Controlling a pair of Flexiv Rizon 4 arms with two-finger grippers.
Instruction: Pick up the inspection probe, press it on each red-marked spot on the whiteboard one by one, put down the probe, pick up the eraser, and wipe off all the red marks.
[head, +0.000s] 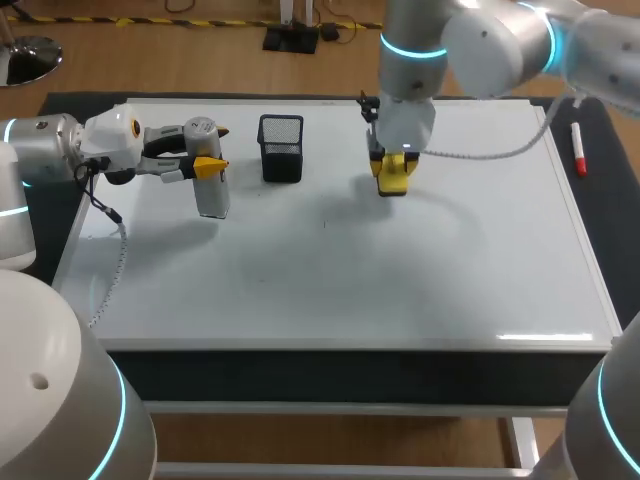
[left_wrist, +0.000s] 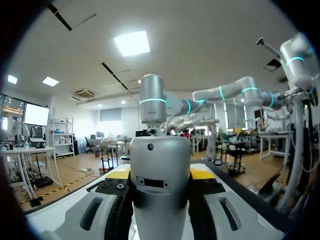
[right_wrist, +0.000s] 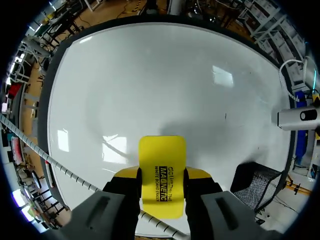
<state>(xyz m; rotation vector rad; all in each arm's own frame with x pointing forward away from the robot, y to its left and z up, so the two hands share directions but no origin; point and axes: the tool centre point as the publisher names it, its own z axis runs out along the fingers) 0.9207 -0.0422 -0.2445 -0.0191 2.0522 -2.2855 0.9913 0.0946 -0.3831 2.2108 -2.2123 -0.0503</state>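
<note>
The whiteboard (head: 330, 270) is laid flat across the bench (head: 605, 220), with a black mesh basket (head: 281, 148) stood near its far edge and a red marker (head: 578, 147) lying just beside its right edge. The right arm is bent down over the board's far middle. The right hand (head: 393, 178) is closed on the yellow eraser (head: 393, 170), which is held just above the board. The left hand (head: 210, 168), held level at the left, is clamped on the upright inspection probe (head: 213, 200).

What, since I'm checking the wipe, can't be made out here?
Head view: eraser underside, hidden by the right tool.
Left wrist view: probe's lower end, cut off by the edge.
Head view: dark speck on the board, too small to tell its colour.
</note>
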